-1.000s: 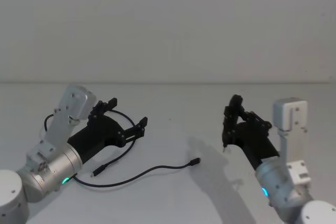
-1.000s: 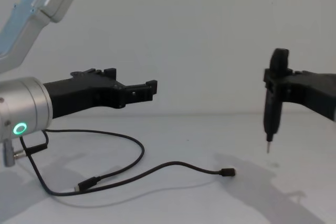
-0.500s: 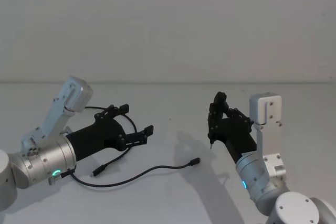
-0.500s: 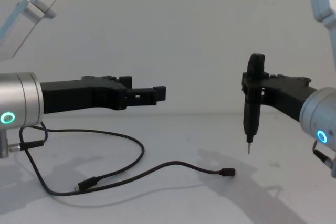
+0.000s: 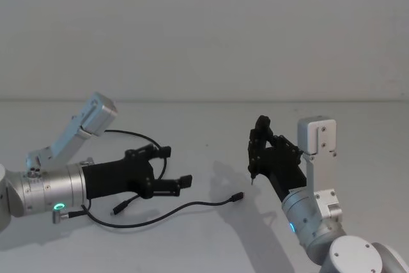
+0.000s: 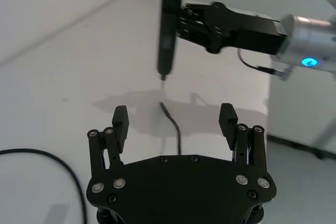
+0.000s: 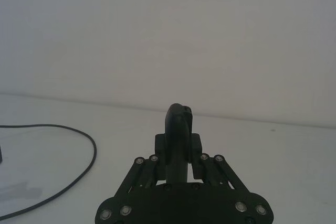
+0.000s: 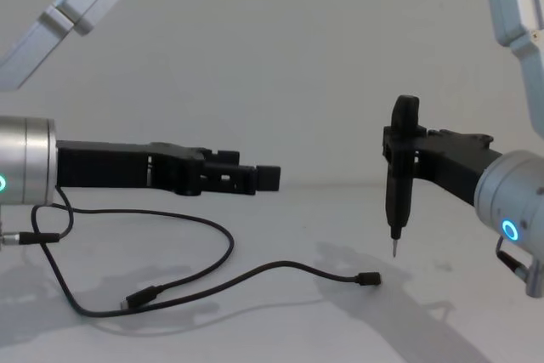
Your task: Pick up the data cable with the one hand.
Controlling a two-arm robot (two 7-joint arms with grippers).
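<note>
The data cable [image 5: 185, 208] lies in loose black curves on the white table, one plug [image 5: 238, 196] toward the middle and the other [image 5: 119, 209] near my left arm. My left gripper [image 5: 176, 166] hovers level above the cable's loop [image 8: 223, 248], open with nothing between its fingers. In the left wrist view the cable's end [image 6: 176, 132] lies ahead between the spread fingers [image 6: 120, 121]. My right gripper [image 5: 259, 142] is shut on an upright pen-like tool [image 8: 399, 172], whose metal tip hangs just above the table beside the plug [image 8: 368, 279].
A short black lead [image 8: 38, 235] hangs from the left arm's silver cylinder. The white table [image 5: 211, 126] meets a plain wall behind. In the left wrist view the table's edge [image 6: 269, 114] lies beyond the right arm.
My left gripper has swung right and come down level over the cable loop. The right gripper with the tool has shifted left toward the middle. The cable has not moved.
</note>
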